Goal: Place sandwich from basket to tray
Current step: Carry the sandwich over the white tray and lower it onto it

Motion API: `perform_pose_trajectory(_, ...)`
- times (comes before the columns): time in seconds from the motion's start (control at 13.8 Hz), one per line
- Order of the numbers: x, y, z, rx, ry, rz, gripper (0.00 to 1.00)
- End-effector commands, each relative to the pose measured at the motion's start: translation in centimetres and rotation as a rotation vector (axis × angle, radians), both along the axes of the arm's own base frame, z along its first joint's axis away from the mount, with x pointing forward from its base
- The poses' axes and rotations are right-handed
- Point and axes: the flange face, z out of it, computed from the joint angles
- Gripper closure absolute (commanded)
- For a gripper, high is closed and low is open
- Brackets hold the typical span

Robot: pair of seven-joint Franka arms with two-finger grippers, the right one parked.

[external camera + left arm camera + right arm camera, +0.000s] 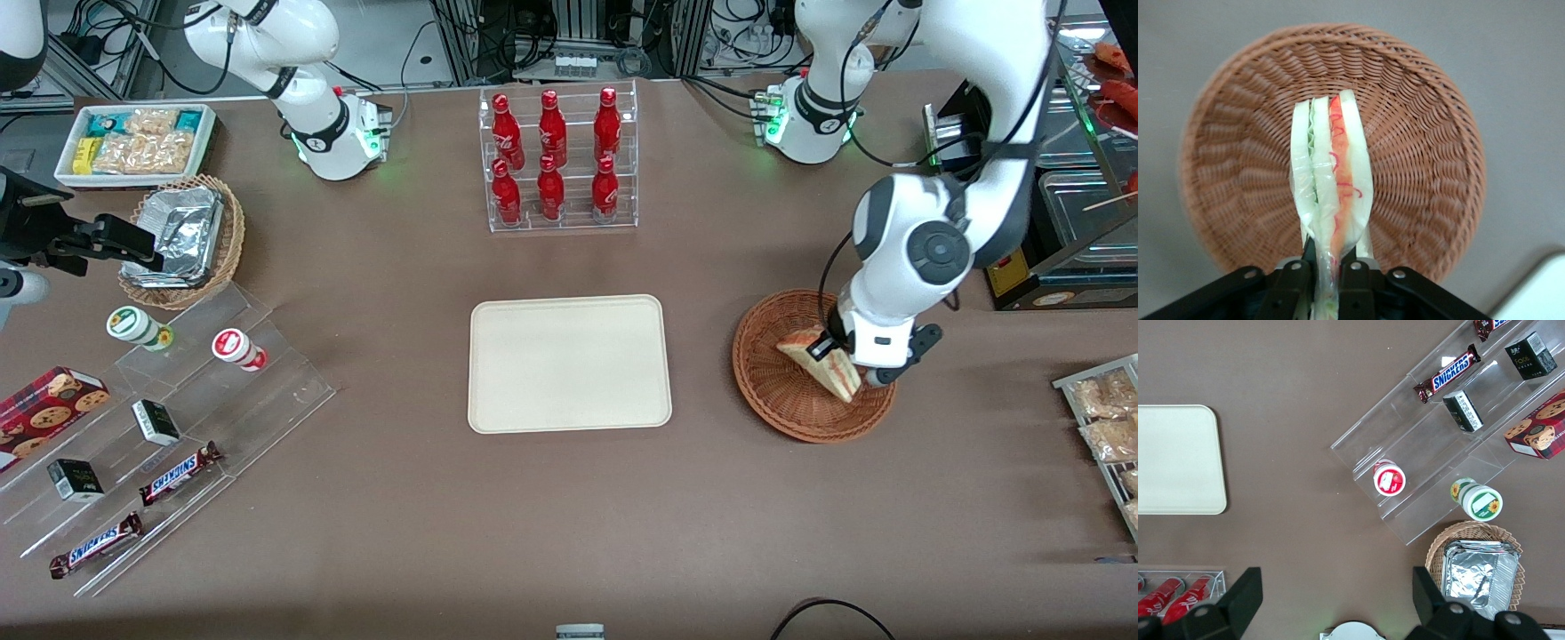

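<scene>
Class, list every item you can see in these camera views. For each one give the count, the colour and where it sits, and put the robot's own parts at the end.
sandwich: 1, pale bread with red and green filling, over the basket, gripped by the tool
basket: 1, reddish-brown wicker, toward the working arm's end
tray: 1, cream, mid-table, bare
bottles: 6, red, in a clear rack farther from the front camera than the tray
foil basket: 1, tan wicker with silver foil, toward the parked arm's end
snack bin: 1, white
Snickers bars: 2, brown, on clear steps
cookie box: 1, red
tool: 1, black, shut on the sandwich above the basket
</scene>
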Motion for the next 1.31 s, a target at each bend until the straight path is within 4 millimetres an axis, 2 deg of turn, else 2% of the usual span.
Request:
perform_pose_trajectory(0.0,1.6,-4.3,7.9,0.010,0.011,-0.050,1.00)
perform_pose_trajectory(0.15,2.0,-10.2,10.0,0.013,0.011,-0.075,1.00)
perform_pose_trajectory(0.36,0.6,-18.8,9.7,0.023,-0.006,-0.179,1.00)
perform_pose_trajectory(0.51,-1.1,-24.8,8.2,0.041,-0.014,-0.271,1.00)
perform_pose_trajectory(0.73,-1.9,-32.0,5.7,0.012,-0.035,-0.368,1.00)
perform_pose_trajectory(0.87,-3.2,-37.3,2.6,-0.010,-0.065,-0.433,1.00)
perform_pose_trajectory(0.94,-3.7,-38.7,1.2,-0.008,-0.062,-0.466,1.00)
perform_pose_trajectory(1.02,-3.7,-39.2,-0.3,-0.010,-0.061,-0.478,1.00)
perform_pose_trajectory(1.23,-5.5,-41.6,-3.2,-0.015,-0.059,-0.570,1.00)
